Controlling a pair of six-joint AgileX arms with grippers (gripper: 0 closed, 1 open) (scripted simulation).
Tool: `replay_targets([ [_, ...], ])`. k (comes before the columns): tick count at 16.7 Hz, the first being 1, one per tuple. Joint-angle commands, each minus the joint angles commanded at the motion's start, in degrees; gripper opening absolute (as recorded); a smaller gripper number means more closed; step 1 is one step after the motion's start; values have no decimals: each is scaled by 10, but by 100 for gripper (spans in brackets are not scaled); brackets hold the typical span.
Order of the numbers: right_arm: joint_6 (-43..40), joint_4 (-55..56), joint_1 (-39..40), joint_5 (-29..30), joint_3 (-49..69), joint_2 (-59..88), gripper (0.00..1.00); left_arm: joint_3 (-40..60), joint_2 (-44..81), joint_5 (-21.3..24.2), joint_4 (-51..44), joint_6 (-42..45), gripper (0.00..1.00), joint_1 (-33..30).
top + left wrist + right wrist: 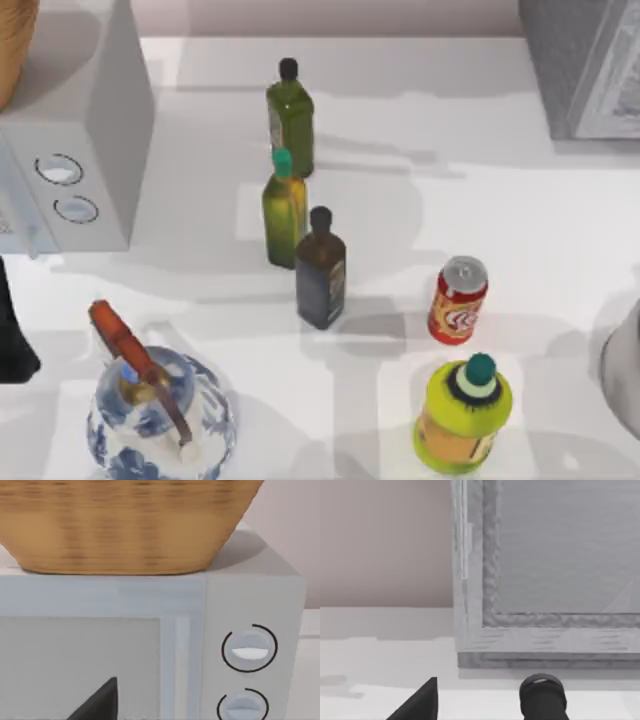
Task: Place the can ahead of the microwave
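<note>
You see the microwave [75,130] at the far left of the table [450,160], with a woven basket [125,525] on its roof; its two dials face the table's front. A blue-and-white teapot [160,415] stands near the front on the left. Three bottles [290,195] stand in a row at the middle, and a fat yellow-green bottle [462,415] is at the front right. The can [458,300] stands upright just behind that fat bottle, well apart from the microwave. For both grippers, you cannot tell whether the fingers are open or closed.
</note>
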Motion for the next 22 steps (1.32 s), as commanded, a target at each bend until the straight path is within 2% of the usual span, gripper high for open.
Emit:
replay_targets([
  [5, 0, 0, 0, 0, 0, 0, 100, 35, 34, 2, -24, -1, 100, -19],
  [9, 0, 0, 0, 0, 0, 0, 100, 164, 161, 2, -106, -7, 100, -79],
  [13, 0, 0, 0, 0, 0, 0, 100, 378, 380, 3, -238, -17, 100, -163],
  [22, 0, 0, 0, 0, 0, 0, 100, 950, 1002, 10, -590, -46, 100, -374],
])
